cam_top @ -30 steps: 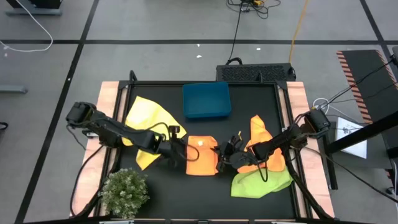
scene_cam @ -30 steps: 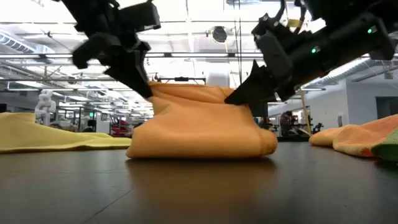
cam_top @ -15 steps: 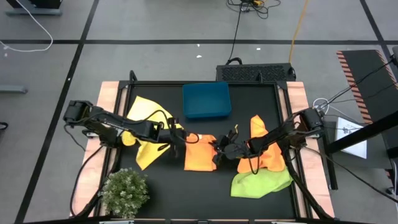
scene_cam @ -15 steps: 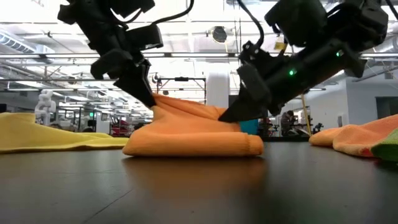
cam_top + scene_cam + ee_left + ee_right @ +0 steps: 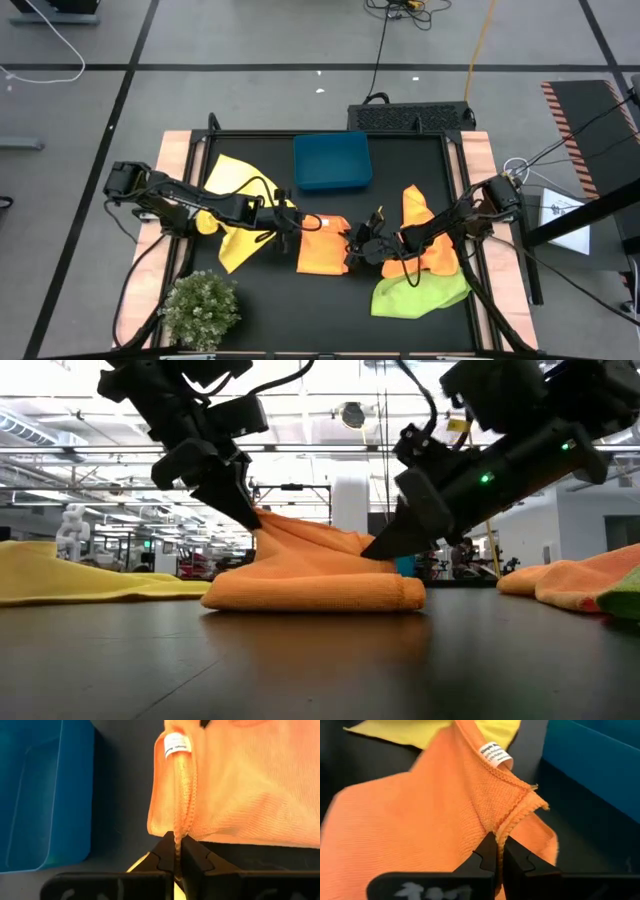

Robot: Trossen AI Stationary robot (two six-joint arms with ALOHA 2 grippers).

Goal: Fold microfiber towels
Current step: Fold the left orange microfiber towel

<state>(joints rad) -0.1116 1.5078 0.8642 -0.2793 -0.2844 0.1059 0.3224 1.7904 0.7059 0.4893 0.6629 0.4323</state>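
A: Start at the left. How is that arm set?

B: It reaches from the table's left edge in toward the middle, low over the yellow towel (image 5: 232,196). The left gripper (image 5: 289,223) sits at the left edge of the folded orange towel (image 5: 322,246), and in the left wrist view its fingers (image 5: 192,858) are pressed together on that towel's stitched hem, just below the small white label (image 5: 177,744).

A: And the towel itself?

B: It lies at the centre of the black table (image 5: 270,300), doubled over. In the low view (image 5: 315,582) its bottom layer is flat on the table, while the top layer rises at both ends to the two grippers.

A: The right arm?

B: It comes in from the right edge, crossing above a second orange towel (image 5: 415,208). The right gripper (image 5: 360,247) is at the folded towel's right edge. Its fingers (image 5: 488,854) are clamped shut on a corner where two hemmed edges meet.

A: What else is around?

B: A green plant (image 5: 200,308) stands at the near left corner. A blue bin (image 5: 332,161) stands behind the folded towel, a little apart from it. A lime green towel (image 5: 420,293) lies at the near right, partly under the second orange one. Nothing lies between the grippers but the cloth they hold.
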